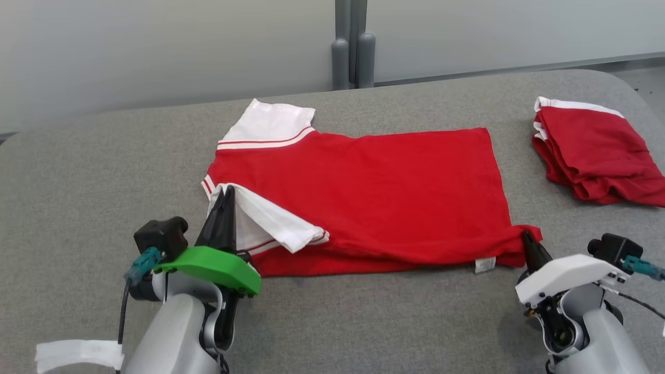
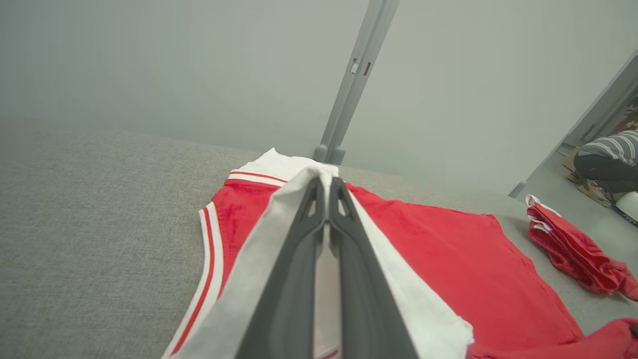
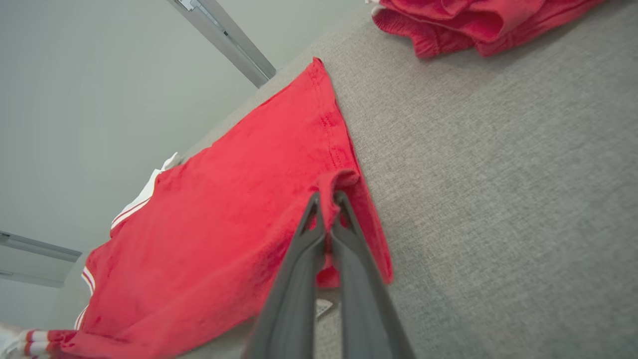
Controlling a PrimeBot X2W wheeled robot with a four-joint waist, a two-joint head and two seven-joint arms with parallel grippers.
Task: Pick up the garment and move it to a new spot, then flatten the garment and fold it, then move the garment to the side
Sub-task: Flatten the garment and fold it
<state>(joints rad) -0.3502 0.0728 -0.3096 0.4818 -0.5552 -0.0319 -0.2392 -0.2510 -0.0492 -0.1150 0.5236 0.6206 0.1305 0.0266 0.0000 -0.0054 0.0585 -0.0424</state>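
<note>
T-shirt [image 1: 384, 192]: red with white sleeves, spread flat across the middle of the table [image 1: 93, 197], neck end toward the left edge, hem toward the right edge.
left gripper [image 1: 227, 195]: clamped tight on the white near sleeve [image 1: 275, 223] at the shirt's near-left corner, with cloth tented over the fingertips in the left wrist view.
right gripper [image 1: 526, 238]: squeezed closed on the near hem corner, red cloth bunched up between the fingers [image 3: 301, 264].
why this hold: one claw at each end of the near long edge, probably so the edge lifts as one straight line and carries over toward the far edge without twisting.
near sleeve lie: turned in over the red body, likely so that nothing sticks out past the fold line.
far sleeve [image 1: 270, 122]: flat, pointing toward the table's far edge, not tucked in.
care label [image 1: 484, 265]: small and white, showing at the near hem just beside the right gripper, a sign that a lower layer lies exposed there.
second garment [image 1: 597, 156]: red and white, folded into a stack near the far right corner, well apart from the T-shirt and clear of the folding area.
stage, as a judgement: flattening looks finished, lengthwise fold in hand, move to the side not yet done.
risk, as a judgement: uneven lift between the two ends, giving a skewed fold or a sleeve sliding out.
</note>
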